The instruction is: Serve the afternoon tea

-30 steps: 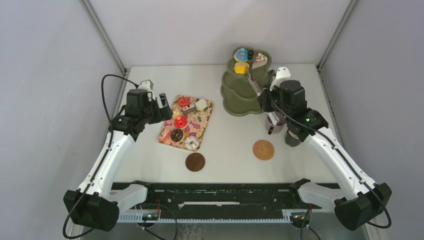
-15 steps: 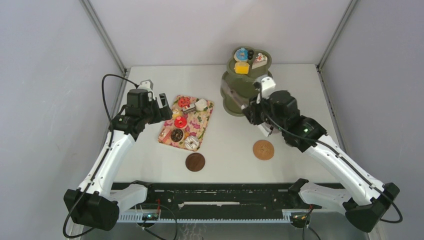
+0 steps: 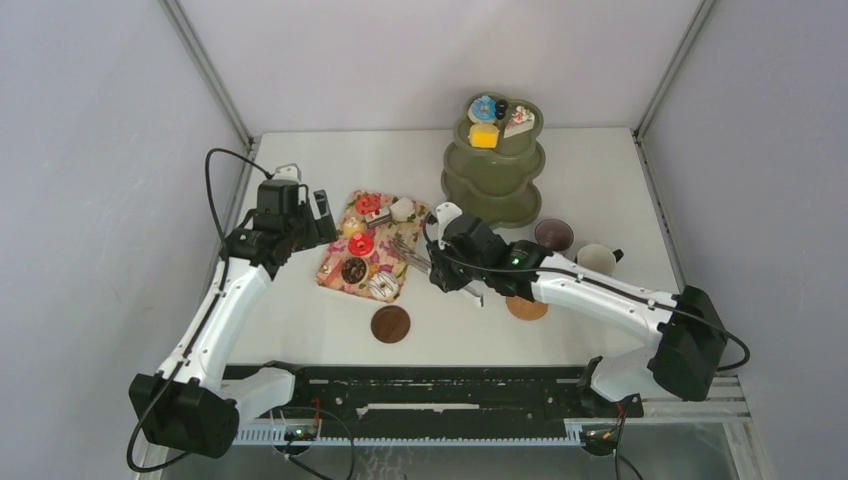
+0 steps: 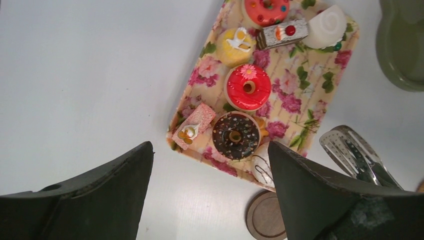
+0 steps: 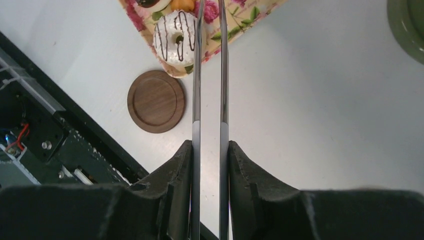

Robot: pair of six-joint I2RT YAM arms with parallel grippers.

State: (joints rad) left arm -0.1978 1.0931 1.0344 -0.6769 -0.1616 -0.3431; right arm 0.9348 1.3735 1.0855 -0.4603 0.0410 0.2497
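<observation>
White table (image 3: pixel 300 310), grey walls (image 3: pixel 400 60). The red donut (image 4: pixel 248 87) sits to the right of the gaping left gripper (image 4: pixel 209 152); right gripper (image 5: pixel 210 147) clamps tongs (image 5: pixel 196 75).

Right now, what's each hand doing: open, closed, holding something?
Left hand: open, holding nothing.
Right hand: closed on the long thin metal tongs.

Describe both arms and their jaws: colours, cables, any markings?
Both the left arm and right arm have white links, black joints and bulky black bases. Each has a white fitting at the wrist and a small green light. A black cable loops off the left arm; another trails along the right one. The jaws are matte black, broad and tapering. No lettering is legible.
</observation>
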